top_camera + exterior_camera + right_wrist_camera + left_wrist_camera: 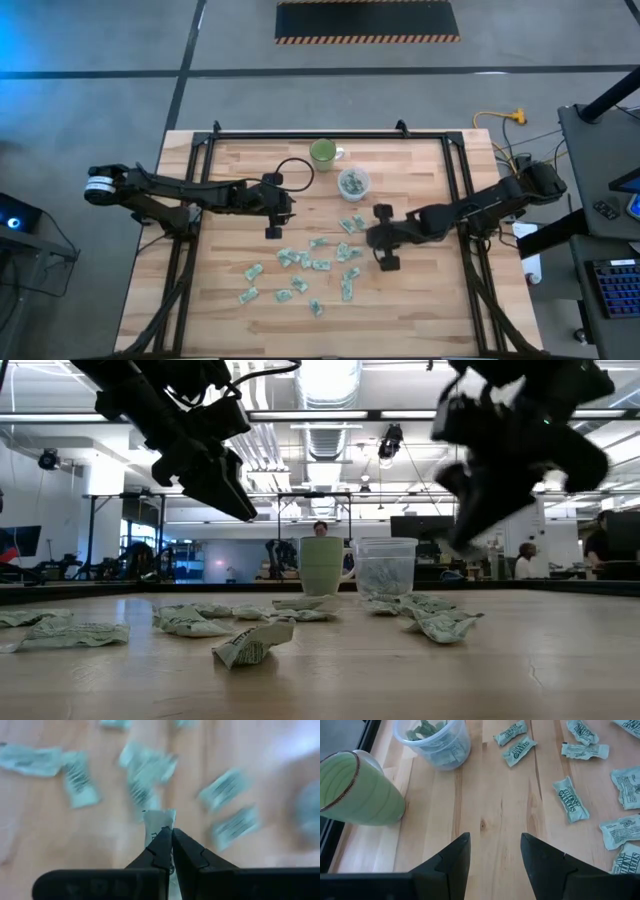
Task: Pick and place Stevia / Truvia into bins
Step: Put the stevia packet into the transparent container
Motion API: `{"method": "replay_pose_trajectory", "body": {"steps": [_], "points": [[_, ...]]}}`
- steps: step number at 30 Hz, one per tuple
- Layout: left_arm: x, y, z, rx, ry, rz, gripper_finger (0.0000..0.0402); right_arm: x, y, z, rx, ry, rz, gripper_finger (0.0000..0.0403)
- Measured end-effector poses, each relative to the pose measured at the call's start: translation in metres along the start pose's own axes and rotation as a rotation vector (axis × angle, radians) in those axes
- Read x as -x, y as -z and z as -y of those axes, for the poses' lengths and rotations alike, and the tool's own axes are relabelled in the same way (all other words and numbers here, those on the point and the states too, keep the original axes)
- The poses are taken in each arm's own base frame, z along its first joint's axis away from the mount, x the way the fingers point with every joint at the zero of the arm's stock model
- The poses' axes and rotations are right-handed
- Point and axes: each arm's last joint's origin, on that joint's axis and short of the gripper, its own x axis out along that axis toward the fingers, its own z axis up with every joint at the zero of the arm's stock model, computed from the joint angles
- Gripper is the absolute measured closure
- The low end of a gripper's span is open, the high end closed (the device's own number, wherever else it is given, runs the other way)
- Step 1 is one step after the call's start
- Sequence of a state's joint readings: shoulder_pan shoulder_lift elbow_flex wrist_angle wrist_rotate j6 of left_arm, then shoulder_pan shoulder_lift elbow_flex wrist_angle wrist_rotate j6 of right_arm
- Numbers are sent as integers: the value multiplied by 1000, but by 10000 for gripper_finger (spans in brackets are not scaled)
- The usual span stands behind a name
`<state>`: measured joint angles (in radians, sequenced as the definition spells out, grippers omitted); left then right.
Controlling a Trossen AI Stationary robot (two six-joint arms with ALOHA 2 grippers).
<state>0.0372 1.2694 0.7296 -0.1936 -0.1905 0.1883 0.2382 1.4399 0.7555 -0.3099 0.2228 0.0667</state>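
My right gripper (167,837) clamps a pale green paper sachet (159,822) near the clear plastic cup (353,182), ready to carry over; my left gripper (495,852) waits apart.

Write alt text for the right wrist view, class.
The right claw is shut on a pale paper sachet, held above a wooden table. More green-and-white sachets lie scattered, blurred, on the wood beyond it.

The dark left claw (492,857) hangs above the bench at left of centre, its two fingers spread well apart with nothing between them. The dark right claw (171,845) reaches in from the right, raised off the bench, fingertips pinched together on one pale paper sachet (159,822).
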Motion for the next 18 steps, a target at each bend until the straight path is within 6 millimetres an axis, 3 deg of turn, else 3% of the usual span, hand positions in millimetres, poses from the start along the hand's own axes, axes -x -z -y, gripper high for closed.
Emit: {"method": "replay_pose_trajectory", "body": {"steps": [7,13,18], "points": [[-1,2,1,25,1,-7,243,18,-37,26,159,431,73,394],[-3,8,2,25,4,-23,243,27,-57,72,16,583,92,394],[-3,7,2,48,4,-23,243,26,-52,108,-161,653,84,394]]}}
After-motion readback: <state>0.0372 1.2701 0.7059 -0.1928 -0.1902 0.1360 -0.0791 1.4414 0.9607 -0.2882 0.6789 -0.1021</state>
